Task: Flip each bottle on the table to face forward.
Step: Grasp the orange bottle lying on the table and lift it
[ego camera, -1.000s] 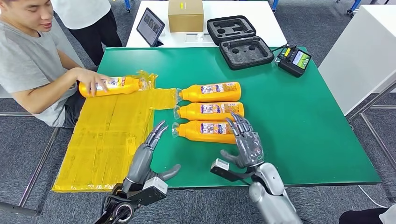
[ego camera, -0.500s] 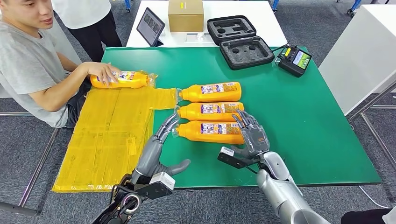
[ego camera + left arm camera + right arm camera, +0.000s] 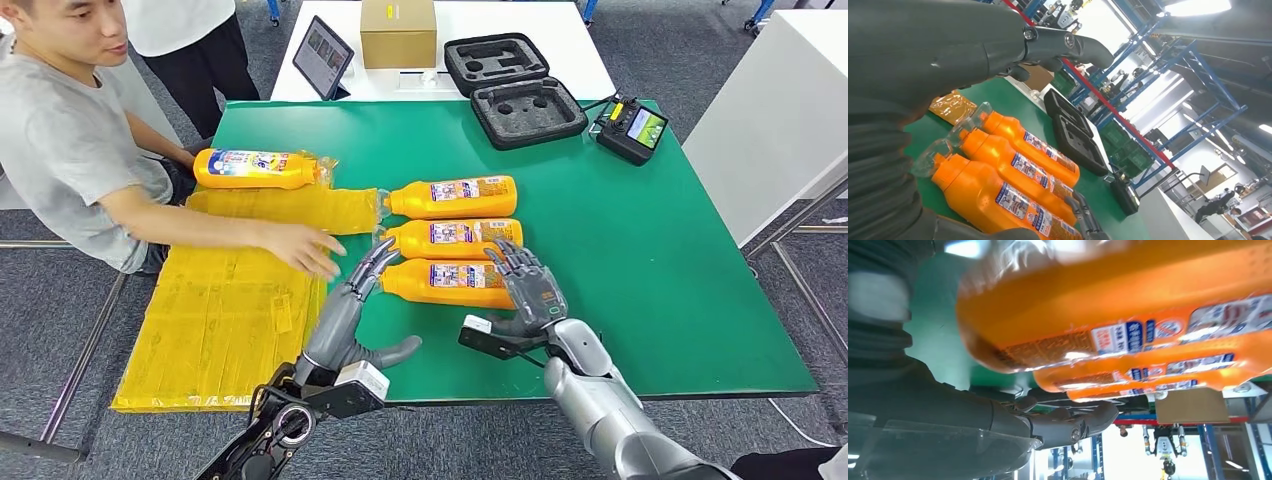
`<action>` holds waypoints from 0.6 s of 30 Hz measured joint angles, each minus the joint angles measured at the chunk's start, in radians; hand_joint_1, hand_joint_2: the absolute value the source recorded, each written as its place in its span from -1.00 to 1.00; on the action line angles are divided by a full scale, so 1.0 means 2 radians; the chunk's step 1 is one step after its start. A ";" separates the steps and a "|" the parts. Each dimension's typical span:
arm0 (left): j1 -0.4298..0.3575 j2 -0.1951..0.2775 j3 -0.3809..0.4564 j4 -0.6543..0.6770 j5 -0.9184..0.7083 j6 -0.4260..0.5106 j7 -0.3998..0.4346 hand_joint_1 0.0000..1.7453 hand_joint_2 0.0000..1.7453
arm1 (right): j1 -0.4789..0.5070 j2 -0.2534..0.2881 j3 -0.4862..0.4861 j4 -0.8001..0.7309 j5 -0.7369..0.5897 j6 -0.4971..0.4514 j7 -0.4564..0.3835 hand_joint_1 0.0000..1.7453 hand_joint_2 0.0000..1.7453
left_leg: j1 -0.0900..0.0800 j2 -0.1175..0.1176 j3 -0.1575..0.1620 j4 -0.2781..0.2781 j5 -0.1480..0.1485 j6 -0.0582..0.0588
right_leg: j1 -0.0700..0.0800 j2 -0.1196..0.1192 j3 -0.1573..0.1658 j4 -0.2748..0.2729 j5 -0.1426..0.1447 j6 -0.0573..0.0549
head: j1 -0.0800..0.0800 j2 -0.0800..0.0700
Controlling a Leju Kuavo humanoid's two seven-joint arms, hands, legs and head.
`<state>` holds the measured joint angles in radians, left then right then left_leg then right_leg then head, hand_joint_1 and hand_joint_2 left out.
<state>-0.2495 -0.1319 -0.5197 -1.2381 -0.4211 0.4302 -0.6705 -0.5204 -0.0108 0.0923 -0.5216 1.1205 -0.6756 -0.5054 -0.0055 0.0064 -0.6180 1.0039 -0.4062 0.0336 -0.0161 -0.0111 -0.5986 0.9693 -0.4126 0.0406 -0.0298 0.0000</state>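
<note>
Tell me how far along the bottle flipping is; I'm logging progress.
No flip looks finished: three orange bottles lie stacked side by side. In hand: the left hand and right hand flank the nearest bottle, neither gripping. A person's hand reaches in. Left: all three, perhaps the far bottle.

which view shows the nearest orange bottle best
The head view: the nearest bottle lies whole, cap to base, between both robot hands. The left wrist view shows its cap end and label close up. The right wrist view shows its blurred side and label close up.
</note>
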 joint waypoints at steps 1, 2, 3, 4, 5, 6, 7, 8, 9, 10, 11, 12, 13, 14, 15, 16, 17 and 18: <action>-0.001 0.000 0.000 0.001 0.001 0.001 0.000 -1.00 1.00 | -0.001 0.001 0.001 0.002 0.000 0.000 0.000 -1.00 1.00 | 0.000 0.000 0.000 0.000 0.000 0.000 | 0.000 0.000 0.000 0.000 0.000 0.000 | 0.000 0.000; -0.001 -0.001 -0.001 0.002 0.001 0.001 0.000 -1.00 1.00 | -0.001 0.001 0.002 0.003 0.001 0.000 0.000 -1.00 1.00 | 0.000 0.000 0.000 0.000 0.000 0.000 | 0.000 0.000 0.000 0.000 0.000 0.000 | 0.000 0.000; -0.001 -0.001 -0.001 0.002 0.002 0.001 0.000 -1.00 1.00 | -0.002 0.002 0.002 0.003 0.001 0.000 0.000 -1.00 1.00 | 0.000 0.000 0.000 0.000 0.000 0.000 | 0.000 0.000 0.000 0.000 0.000 0.000 | 0.000 0.000; -0.001 -0.001 -0.001 0.002 0.002 0.002 0.000 -1.00 1.00 | -0.002 0.002 0.002 0.003 0.001 0.000 -0.001 -1.00 1.00 | 0.000 0.000 0.000 0.000 0.000 0.000 | 0.000 0.000 0.000 0.000 0.000 0.000 | 0.000 0.000; -0.001 -0.001 -0.001 0.003 0.002 0.002 0.000 -1.00 1.00 | -0.002 0.002 0.002 0.004 0.001 0.000 -0.001 -1.00 1.00 | 0.000 0.000 0.000 0.000 0.000 0.000 | 0.000 0.000 0.000 0.000 0.000 0.000 | 0.000 0.000; -0.001 -0.001 -0.001 0.003 0.002 0.002 -0.001 -1.00 1.00 | -0.002 0.002 0.002 0.005 0.001 0.000 -0.001 -1.00 1.00 | 0.000 0.000 0.000 0.000 0.000 0.000 | 0.000 0.000 0.000 0.000 0.000 0.000 | 0.000 0.000; -0.002 -0.001 -0.001 0.004 0.003 0.003 -0.001 -1.00 1.00 | -0.003 0.003 0.002 0.006 0.001 0.000 -0.002 -1.00 1.00 | 0.000 0.000 0.000 0.000 0.000 0.000 | 0.000 0.000 0.000 0.000 0.000 0.000 | 0.000 0.000; -0.003 -0.002 -0.001 0.006 0.003 0.004 -0.001 -1.00 1.00 | -0.005 0.004 0.005 0.008 0.001 0.003 -0.004 -1.00 1.00 | 0.000 0.000 0.000 0.000 0.000 0.000 | 0.000 0.000 0.000 0.000 0.000 0.000 | 0.000 0.000; -0.005 -0.004 -0.002 0.008 0.004 0.005 -0.002 -1.00 1.00 | -0.008 0.006 0.007 0.011 0.002 0.006 -0.006 -1.00 1.00 | 0.000 0.000 0.000 0.000 0.000 0.000 | 0.000 0.000 0.000 0.000 0.000 0.000 | 0.000 0.000; -0.007 -0.005 -0.002 0.010 0.005 0.006 -0.002 -1.00 1.00 | -0.010 0.009 0.010 0.014 0.004 0.009 -0.007 -1.00 1.00 | 0.000 0.000 0.000 0.000 0.000 0.000 | 0.000 0.000 0.000 0.000 0.000 0.000 | 0.000 0.000; -0.009 -0.006 -0.002 0.012 0.006 0.008 -0.002 -1.00 1.00 | -0.013 0.011 0.013 0.017 0.005 0.013 -0.008 -1.00 1.00 | 0.000 0.000 0.000 0.000 0.000 0.000 | 0.000 0.000 0.000 0.000 0.000 0.000 | 0.000 0.000; -0.010 -0.007 -0.002 0.013 0.007 0.010 -0.002 -1.00 1.00 | -0.015 0.013 0.015 0.019 0.007 0.015 -0.007 -1.00 1.00 | 0.000 0.000 0.000 0.000 0.000 0.000 | 0.000 0.000 0.000 0.000 0.000 0.000 | 0.000 0.000; -0.011 -0.007 -0.002 0.014 0.007 0.012 -0.003 -1.00 1.00 | -0.016 0.014 0.016 0.020 0.008 0.017 -0.006 -1.00 1.00 | 0.000 0.000 0.000 0.000 0.000 0.000 | 0.000 0.000 0.000 0.000 0.000 0.000 | 0.000 0.000; -0.011 -0.007 -0.002 0.015 0.008 0.013 -0.003 -1.00 1.00 | -0.018 0.015 0.018 0.022 0.010 0.018 -0.005 -1.00 1.00 | 0.000 0.000 0.000 0.000 0.000 0.000 | 0.000 0.000 0.000 0.000 0.000 0.000 | 0.000 0.000; -0.011 -0.007 -0.002 0.016 0.009 0.014 -0.004 -1.00 1.00 | -0.019 0.015 0.020 0.024 0.012 0.019 -0.004 -1.00 1.00 | 0.000 0.000 0.000 0.000 0.000 0.000 | 0.000 0.000 0.000 0.000 0.000 0.000 | 0.000 0.000; -0.011 -0.007 -0.002 0.017 0.009 0.015 -0.004 -1.00 1.00 | -0.020 0.016 0.022 0.025 0.013 0.020 -0.003 -1.00 1.00 | 0.000 0.000 0.000 0.000 0.000 0.000 | 0.000 0.000 0.000 0.000 0.000 0.000 | 0.000 0.000; -0.011 -0.007 -0.002 0.018 0.010 0.016 -0.005 -1.00 1.00 | -0.021 0.016 0.023 0.027 0.014 0.021 -0.002 -1.00 1.00 | 0.000 0.000 0.000 0.000 0.000 0.000 | 0.000 0.000 0.000 0.000 0.000 0.000 | 0.000 0.000; -0.011 -0.007 -0.002 0.018 0.010 0.017 -0.006 -1.00 1.00 | -0.021 0.016 0.024 0.028 0.014 0.022 -0.001 -1.00 1.00 | 0.000 0.000 0.000 0.000 0.000 0.000 | 0.000 0.000 0.000 0.000 0.000 0.000 | 0.000 0.000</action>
<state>-0.2708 -0.1464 -0.5241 -1.2018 -0.4003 0.4646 -0.6826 -0.5634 0.0217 0.1412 -0.4655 1.1483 -0.6316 -0.5067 -0.0055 0.0064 -0.6180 1.0040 -0.4061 0.0336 -0.0162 -0.0111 -0.5986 0.9693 -0.4126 0.0406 -0.0297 0.0000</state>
